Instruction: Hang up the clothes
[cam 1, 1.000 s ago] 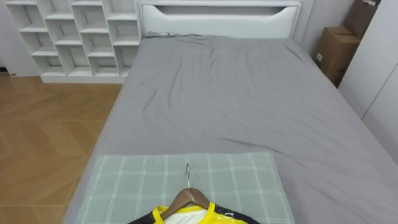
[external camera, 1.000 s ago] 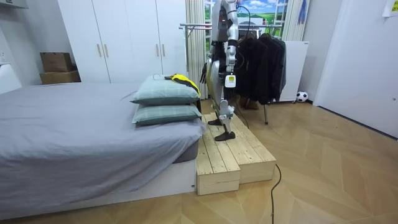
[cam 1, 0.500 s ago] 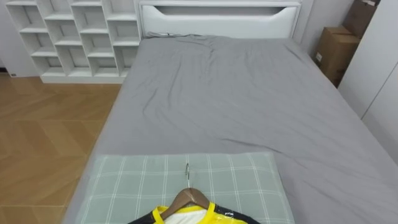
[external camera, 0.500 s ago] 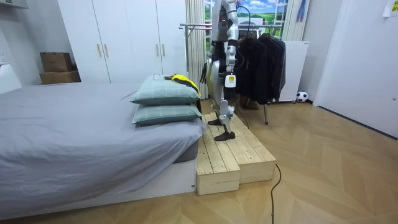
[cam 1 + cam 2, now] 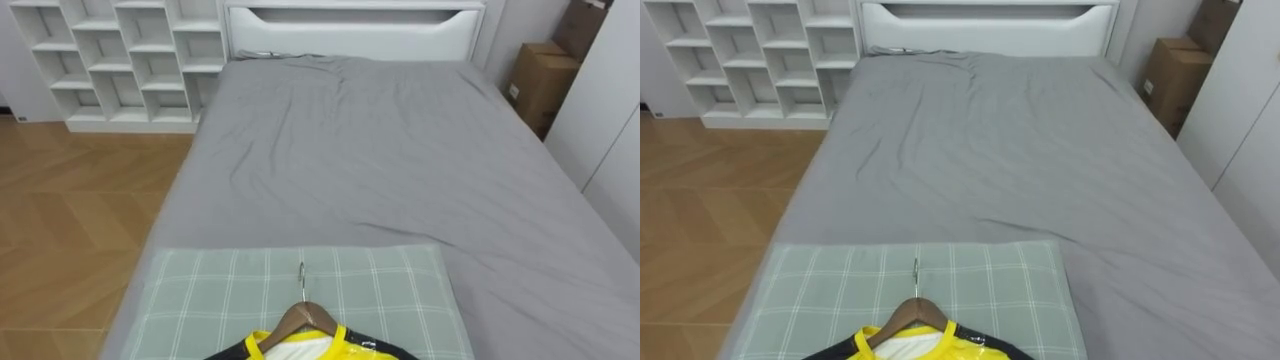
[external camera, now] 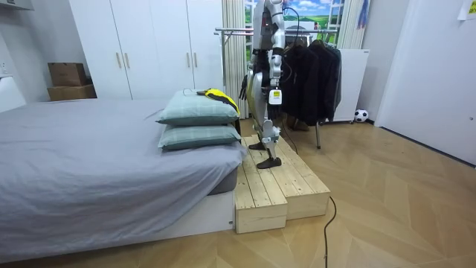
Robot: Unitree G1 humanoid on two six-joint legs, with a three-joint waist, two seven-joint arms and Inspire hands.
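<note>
A yellow and black shirt [image 5: 300,349] on a wooden hanger [image 5: 303,315] lies on the green checked pillow [image 5: 220,295] at the near end of the bed; its metal hook [image 5: 302,275] points up the bed. In the room view the shirt [image 6: 218,94] rests on top of two stacked pillows. I stand upright on a wooden platform [image 6: 271,186] beside them, facing the bed. My left hand [image 6: 274,91] hangs at my side, and my right hand [image 6: 245,91] hangs on the far side, near the pillows. Neither touches the shirt.
The grey bed [image 5: 400,170] stretches ahead to a white headboard [image 5: 350,25]. White cube shelves [image 5: 120,60] and wood floor lie to its left, a cardboard box [image 5: 540,80] to its right. Behind me a clothes rail [image 6: 232,31] holds dark garments [image 6: 312,74].
</note>
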